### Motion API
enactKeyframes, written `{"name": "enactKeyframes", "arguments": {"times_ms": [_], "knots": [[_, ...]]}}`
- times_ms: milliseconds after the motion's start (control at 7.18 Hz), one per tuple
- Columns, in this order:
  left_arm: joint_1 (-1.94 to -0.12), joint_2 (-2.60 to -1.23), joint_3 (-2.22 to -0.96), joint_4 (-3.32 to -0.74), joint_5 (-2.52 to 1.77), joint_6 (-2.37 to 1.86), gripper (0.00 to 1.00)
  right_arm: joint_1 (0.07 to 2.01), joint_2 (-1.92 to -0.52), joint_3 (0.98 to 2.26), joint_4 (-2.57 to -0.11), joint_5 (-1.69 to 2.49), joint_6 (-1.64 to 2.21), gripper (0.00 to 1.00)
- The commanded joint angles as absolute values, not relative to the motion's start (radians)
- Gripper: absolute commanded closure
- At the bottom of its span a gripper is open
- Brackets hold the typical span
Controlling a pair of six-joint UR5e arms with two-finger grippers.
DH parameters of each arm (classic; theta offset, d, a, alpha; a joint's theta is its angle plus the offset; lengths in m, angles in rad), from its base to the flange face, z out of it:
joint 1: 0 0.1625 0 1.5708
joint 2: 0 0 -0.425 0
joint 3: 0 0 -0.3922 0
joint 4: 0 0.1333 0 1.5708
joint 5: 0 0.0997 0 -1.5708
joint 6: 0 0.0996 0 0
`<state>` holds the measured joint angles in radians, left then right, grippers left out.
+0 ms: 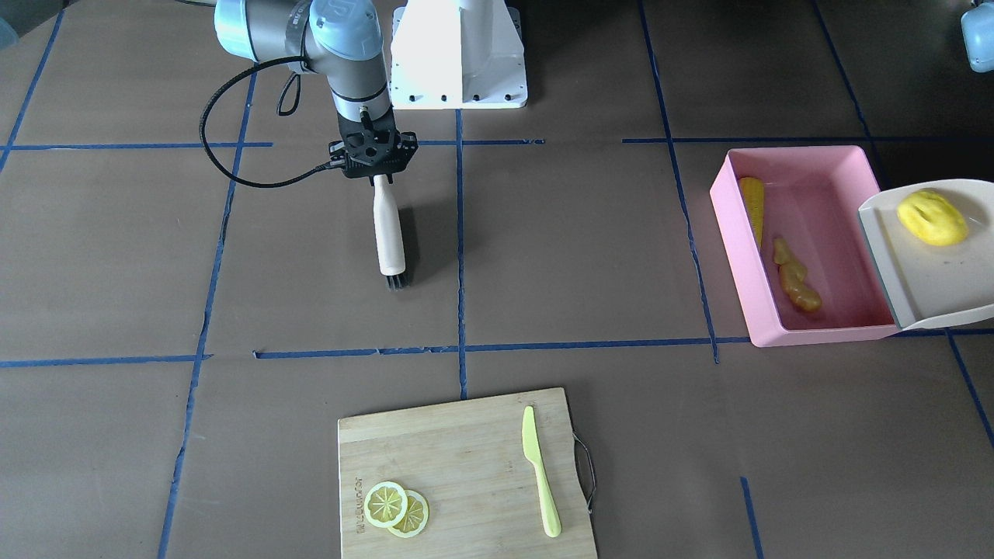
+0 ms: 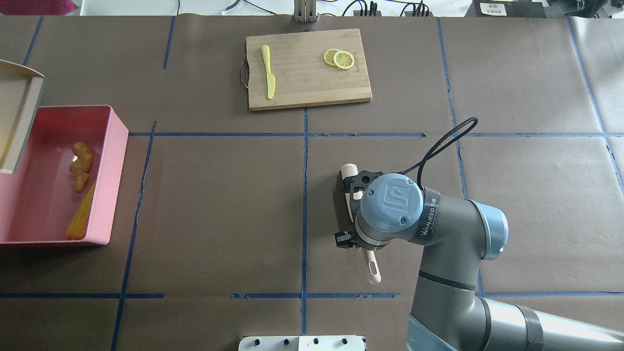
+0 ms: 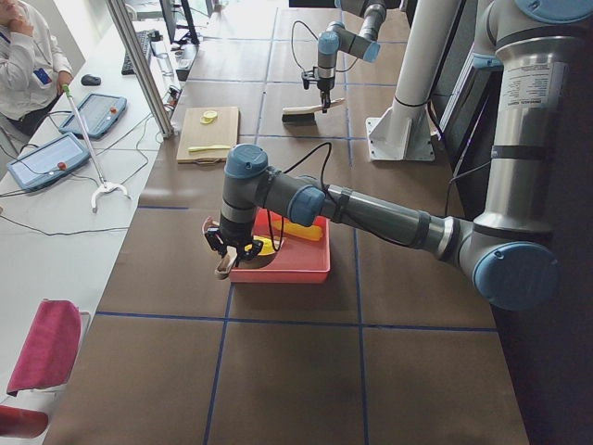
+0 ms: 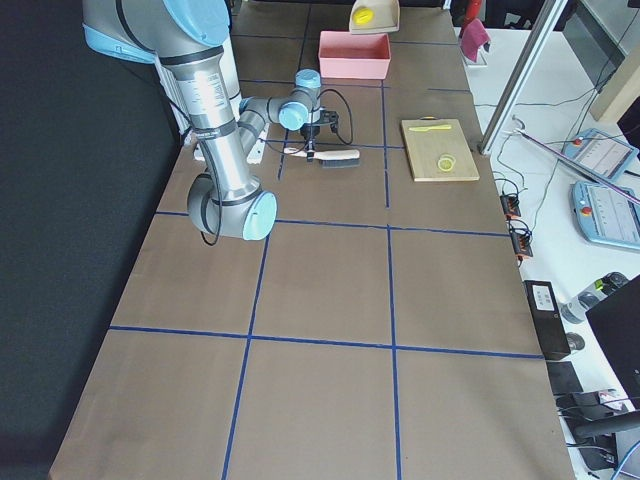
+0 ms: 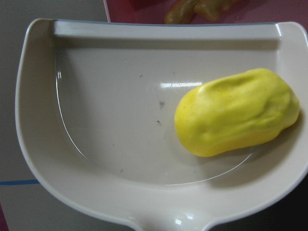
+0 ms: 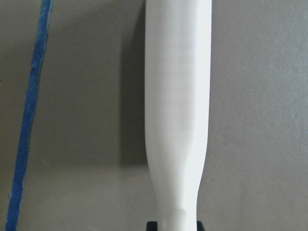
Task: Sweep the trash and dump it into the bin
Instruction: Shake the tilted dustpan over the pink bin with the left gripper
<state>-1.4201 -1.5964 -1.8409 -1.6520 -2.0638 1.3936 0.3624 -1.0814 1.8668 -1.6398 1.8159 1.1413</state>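
The pink bin stands on the table and holds the corn cob and the ginger root. The cream dustpan hangs tilted over the bin's edge with the yellow lemon-like fruit lying in it, which also shows in the left wrist view. My left gripper is shut on the dustpan's handle. My right gripper is shut on a white-handled brush far from the bin, with its bristles at the table.
A wooden cutting board lies at the table's far side with a pale green knife and two lemon slices. The robot's white base stands close to the brush. Blue tape lines cross the brown table.
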Motion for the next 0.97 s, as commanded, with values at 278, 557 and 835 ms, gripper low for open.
{"name": "enactKeyframes", "arguments": {"times_ms": [278,557,835], "knots": [[-1.417,-1.595,-1.997,-1.436,-1.888,1.439,1.0,0.36,-1.08,1.867,-1.64,1.815,1.141,1.0],[-1.416,-1.595,-1.997,-1.434,-1.89,1.439,1.0,0.362,-1.08,1.865,-1.64,1.813,1.141,1.0],[-1.413,-1.603,-1.99,-1.433,-1.928,1.408,1.0,0.36,-1.077,1.865,-1.64,1.813,1.143,1.0]]}}
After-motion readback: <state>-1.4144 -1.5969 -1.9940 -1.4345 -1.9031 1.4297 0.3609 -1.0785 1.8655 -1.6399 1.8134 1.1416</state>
